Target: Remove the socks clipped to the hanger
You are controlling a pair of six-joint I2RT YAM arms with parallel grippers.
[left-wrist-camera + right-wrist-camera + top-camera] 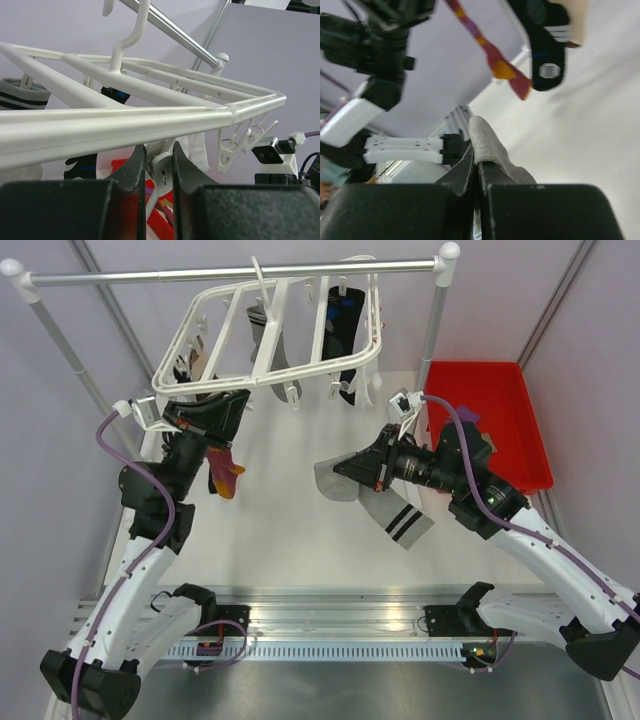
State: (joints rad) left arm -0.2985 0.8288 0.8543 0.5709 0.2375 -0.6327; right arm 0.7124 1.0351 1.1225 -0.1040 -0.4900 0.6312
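Note:
The white hanger (pixel 270 362) hangs tilted from the silver rail, with several socks clipped under it, among them a black-and-blue sock (pixel 346 330) and a grey-and-white one (pixel 267 328). My left gripper (pixel 222 412) is at the hanger's near left corner. In the left wrist view it (pixel 160 167) is shut on a white clip (pixel 163 172) just under the frame bar (pixel 125 125). A maroon-and-orange sock (pixel 224 476) dangles below it. My right gripper (pixel 347 469) is shut on a grey sock with black stripes (pixel 385 505) and holds it above the table; the sock's fold (pixel 487 142) sticks out of the jaws.
A red bin (pixel 497 430) stands at the right with a purple sock in it. The silver rail (pixel 230 275) and its posts span the back. In the right wrist view, the left arm (pixel 385 45), the maroon sock (pixel 490 52) and a black sock (pixel 547 47) hang ahead.

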